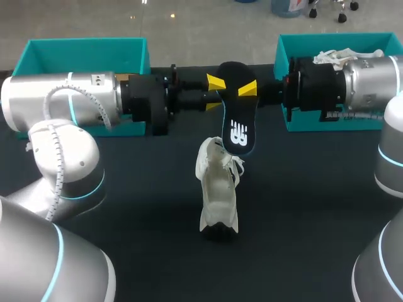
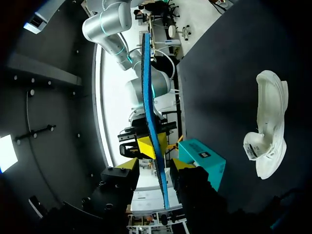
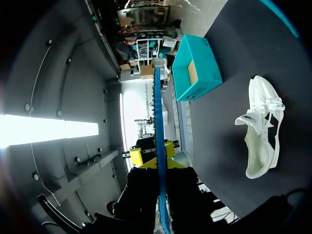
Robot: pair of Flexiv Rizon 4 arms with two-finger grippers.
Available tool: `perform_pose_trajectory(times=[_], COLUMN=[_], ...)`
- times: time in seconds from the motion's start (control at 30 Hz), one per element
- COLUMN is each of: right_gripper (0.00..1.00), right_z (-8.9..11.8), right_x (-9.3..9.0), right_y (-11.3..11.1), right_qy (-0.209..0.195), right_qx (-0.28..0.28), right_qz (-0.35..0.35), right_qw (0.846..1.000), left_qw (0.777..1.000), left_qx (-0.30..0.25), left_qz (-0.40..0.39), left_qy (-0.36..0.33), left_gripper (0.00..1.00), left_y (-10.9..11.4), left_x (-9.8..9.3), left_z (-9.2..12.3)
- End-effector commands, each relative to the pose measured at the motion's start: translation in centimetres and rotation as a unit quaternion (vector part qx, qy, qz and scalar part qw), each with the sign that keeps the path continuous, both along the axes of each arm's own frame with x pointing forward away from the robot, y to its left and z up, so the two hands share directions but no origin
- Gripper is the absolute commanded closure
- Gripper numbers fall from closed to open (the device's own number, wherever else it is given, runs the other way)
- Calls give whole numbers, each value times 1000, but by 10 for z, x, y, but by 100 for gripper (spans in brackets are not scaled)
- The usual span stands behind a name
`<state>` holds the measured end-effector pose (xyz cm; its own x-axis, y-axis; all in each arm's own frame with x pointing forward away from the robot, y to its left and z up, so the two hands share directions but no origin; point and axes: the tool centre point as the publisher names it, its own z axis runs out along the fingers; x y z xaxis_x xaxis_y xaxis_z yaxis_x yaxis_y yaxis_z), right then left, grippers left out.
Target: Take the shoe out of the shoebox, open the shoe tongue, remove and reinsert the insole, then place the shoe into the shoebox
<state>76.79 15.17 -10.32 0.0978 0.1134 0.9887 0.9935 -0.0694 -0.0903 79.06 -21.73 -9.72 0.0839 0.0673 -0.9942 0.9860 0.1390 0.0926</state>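
- My right claw (image 3: 158,157) is closed on the insole (image 1: 237,107) and holds it upright in the air, broad end up.
- My left claw (image 2: 155,164) stands wide around the same insole; its tips do not seem to touch it.
- The shoe (image 1: 218,192) lies on the table (image 1: 302,207) just below the insole, with its mouth open.
- To put it back well, I think one claw must steady the shoe. The other should turn the insole toe first and push slowly, so it does not fold.
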Motion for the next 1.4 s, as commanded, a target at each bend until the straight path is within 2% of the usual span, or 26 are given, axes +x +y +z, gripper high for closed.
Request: perform_pose_trajectory(times=[0.03, 0.5, 0.67, 0.87, 1.0, 1.03, 1.07, 1.1, 1.4], right_gripper=[100, 100, 100, 100, 100, 82, 50, 0, 0], right_z=[-1, -2, -2, -2, -2, -2, -3, -3, -11], right_x=[-1, -1, -1, 0, 0, 0, 0, -1, 0], right_y=[1, -1, -2, -2, -3, -4, -5, -6, -41], right_qy=[1, -1, -2, -3, -4, -4, -3, -4, -12], right_qx=[1, 3, 3, 3, 6, 7, 7, 6, -56], right_qz=[1, -2, -2, 0, 1, 0, -2, -5, -30], right_qw=[1000, 1000, 1000, 1000, 1000, 1000, 1000, 1000, 998], left_qw=[1000, 1000, 1000, 1000, 1000, 1000, 1000, 1000, 997], left_qx=[-7, -20, -23, -18, -15, -15, -15, -16, -28], left_qz=[2, -2, 2, 3, 1, 2, 2, 1, -8], left_qy=[3, 12, 12, 19, 21, 22, 23, 26, 69], left_gripper=[62, 78, 93, 100, 100, 100, 100, 100, 100], left_y=[-9, -21, -20, -21, -23, -23, -23, -23, -18], left_x=[4, 1, 0, -1, -1, -1, -1, -1, -2], left_z=[-2, -2, -4, -9, -11, -11, -11, -11, -16])
